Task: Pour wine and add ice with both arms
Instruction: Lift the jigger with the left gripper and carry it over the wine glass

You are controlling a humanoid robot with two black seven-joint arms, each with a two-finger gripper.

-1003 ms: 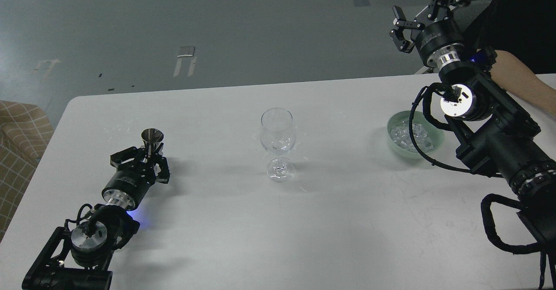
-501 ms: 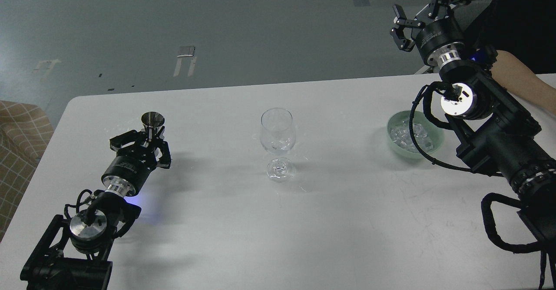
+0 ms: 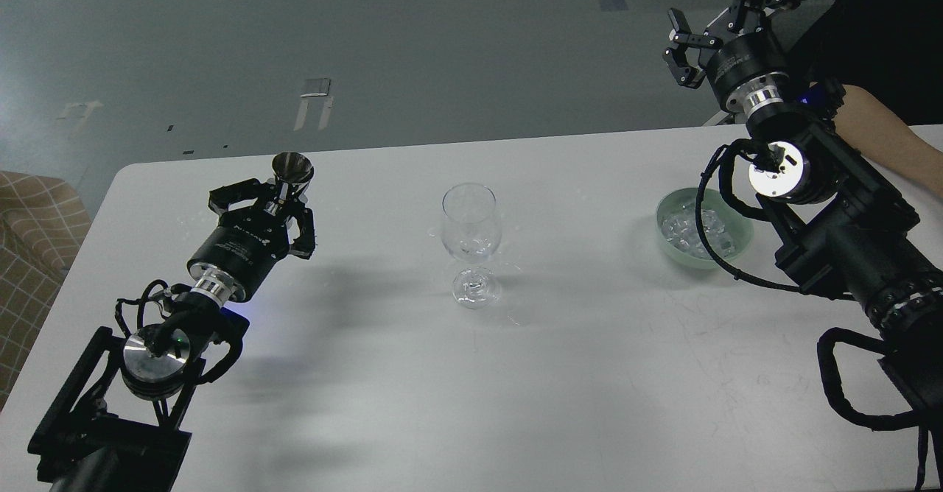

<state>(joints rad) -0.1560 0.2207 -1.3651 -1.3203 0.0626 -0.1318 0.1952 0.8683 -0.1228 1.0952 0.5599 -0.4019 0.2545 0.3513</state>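
Observation:
A clear stemmed wine glass (image 3: 471,221) stands upright at the middle of the white table (image 3: 589,374). My left gripper (image 3: 284,199) is shut on the stem of a small steel measuring cup (image 3: 292,168) and holds it upright, lifted off the table to the left of the glass. A pale green bowl (image 3: 667,211) at the right holds several clear ice cubes (image 3: 692,228). My right gripper (image 3: 718,17) is open and empty, raised high beyond the bowl and past the table's far edge.
A bare human forearm (image 3: 877,132) rests at the table's far right edge behind my right arm. A checked beige seat (image 3: 37,219) stands off the table's left edge. Grey floor lies beyond the far edge.
My left gripper has lifted the steel cup and carried it up and to the right, toward the glass. The right arm has barely moved.

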